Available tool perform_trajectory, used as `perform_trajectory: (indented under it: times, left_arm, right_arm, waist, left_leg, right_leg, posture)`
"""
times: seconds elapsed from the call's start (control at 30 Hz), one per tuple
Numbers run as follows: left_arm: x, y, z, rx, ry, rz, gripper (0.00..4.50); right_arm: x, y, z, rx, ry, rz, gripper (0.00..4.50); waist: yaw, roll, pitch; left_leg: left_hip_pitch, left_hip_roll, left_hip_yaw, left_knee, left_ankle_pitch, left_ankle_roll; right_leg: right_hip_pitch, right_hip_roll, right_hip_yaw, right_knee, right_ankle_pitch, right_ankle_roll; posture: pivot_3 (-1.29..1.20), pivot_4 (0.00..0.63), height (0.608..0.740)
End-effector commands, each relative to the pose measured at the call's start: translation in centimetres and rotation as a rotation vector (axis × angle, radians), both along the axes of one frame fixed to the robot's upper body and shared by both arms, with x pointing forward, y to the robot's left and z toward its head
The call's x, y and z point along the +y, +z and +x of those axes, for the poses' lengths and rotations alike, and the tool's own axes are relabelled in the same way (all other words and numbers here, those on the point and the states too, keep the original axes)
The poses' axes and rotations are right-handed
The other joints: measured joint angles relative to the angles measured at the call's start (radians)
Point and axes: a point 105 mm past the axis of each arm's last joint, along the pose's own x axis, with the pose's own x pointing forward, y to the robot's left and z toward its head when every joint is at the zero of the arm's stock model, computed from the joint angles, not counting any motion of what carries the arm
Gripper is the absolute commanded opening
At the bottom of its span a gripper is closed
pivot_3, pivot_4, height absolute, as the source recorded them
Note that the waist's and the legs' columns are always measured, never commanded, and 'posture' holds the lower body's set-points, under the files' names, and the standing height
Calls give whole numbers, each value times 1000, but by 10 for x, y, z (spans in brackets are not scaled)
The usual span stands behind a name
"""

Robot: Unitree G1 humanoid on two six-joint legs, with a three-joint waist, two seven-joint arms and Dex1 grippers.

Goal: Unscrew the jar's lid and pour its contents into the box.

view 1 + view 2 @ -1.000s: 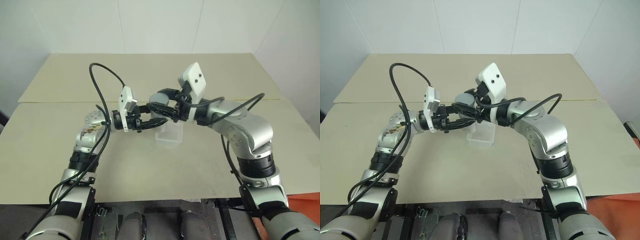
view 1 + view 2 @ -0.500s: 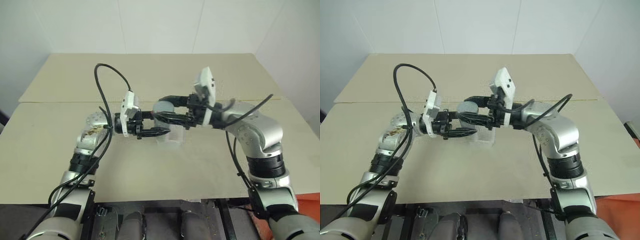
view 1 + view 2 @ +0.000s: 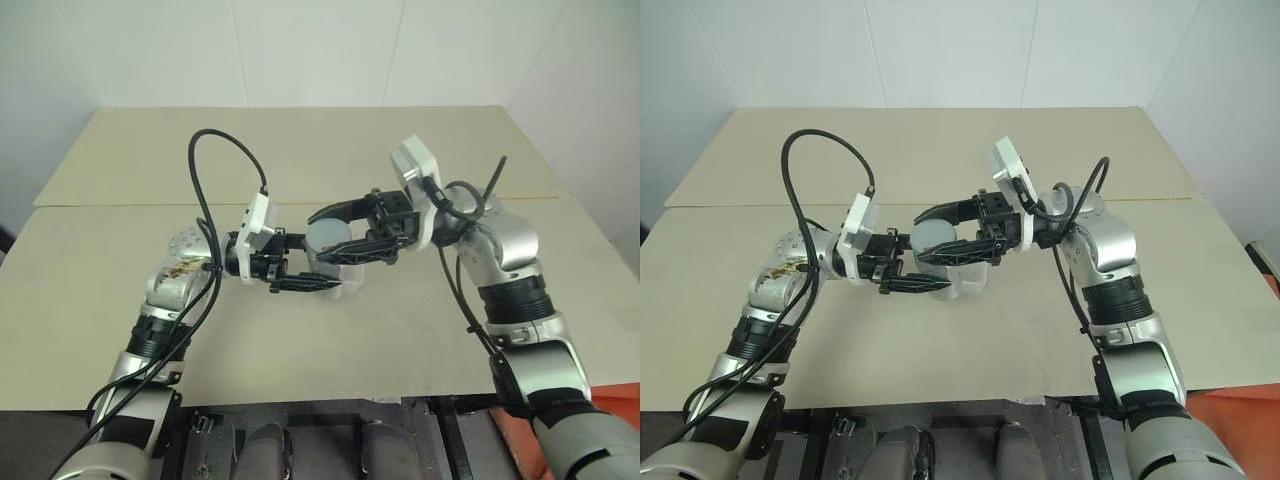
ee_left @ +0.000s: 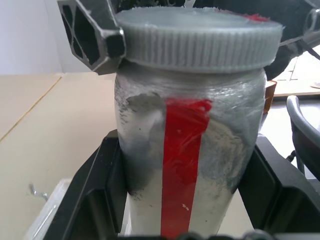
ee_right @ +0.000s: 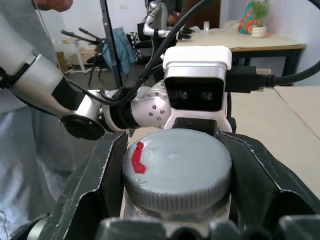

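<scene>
Both grippers sit on the jar (image 3: 330,243) over the box (image 3: 350,280), table centre: left gripper (image 3: 305,263) clamps its body, right gripper (image 3: 335,232), from 3 o'clock, just loosened around the lid (image 5: 177,172), probably regripping.

Box (image 3: 352,278) mostly hidden behind jar (image 4: 187,165) and grippers. Jar base cut off at left wrist view's lower edge. Contents not discernible.
</scene>
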Motion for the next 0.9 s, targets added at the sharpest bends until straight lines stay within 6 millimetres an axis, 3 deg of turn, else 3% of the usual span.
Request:
perform_trajectory:
  times: [0.03, 0.07, 0.3, 0.63, 0.9]
  left_arm:
    - [-3, 17, -2, -59, 5, -40, 2662]
    - [-3, 16, -2, -56, 10, -38, 2662]
    - [7, 5, 5, -10, 108, -42, 2662]
    - [36, 2, 19, -26, 266, -19, 2662]
    - [33, 2, 41, -71, 493, -113, 2662]
  right_arm:
    - [11, 0, -5, -32, 24, -11, 4163]
    - [10, -1, -4, -45, 6, -14, 4445]
    - [2, 2, 8, -32, -169, 48, 4445]
    - [-27, -2, 14, -49, -364, 29, 4445]
    - [-34, 8, 19, -81, -621, 100, 4445]
  waist:
    - [0, 0, 0]
    - [0, 0, 0]
    - [2, 0, 0]
    - [2, 0, 0]
    - [5, 0, 0]
  left_leg:
    - [0, 0, 0, 0, 0, 0]
    - [0, 0, 0, 0, 0, 0]
    - [0, 0, 0, 0, 0, 0]
    - [0, 0, 0, 0, 0, 0]
    - [0, 0, 0, 0, 0, 0]
  right_leg:
    - [0, 0, 0, 0, 0, 0]
    - [0, 0, 0, 0, 0, 0]
    - [0, -1, 0, 1, 0, 0]
    - [0, -1, 0, 1, 0, 0]
    - [0, -1, 0, 1, 0, 0]
  posture:
    - [0, 150, 740]
    - [0, 150, 740]
    - [0, 150, 740]
    - [0, 150, 740]
    - [0, 150, 740]
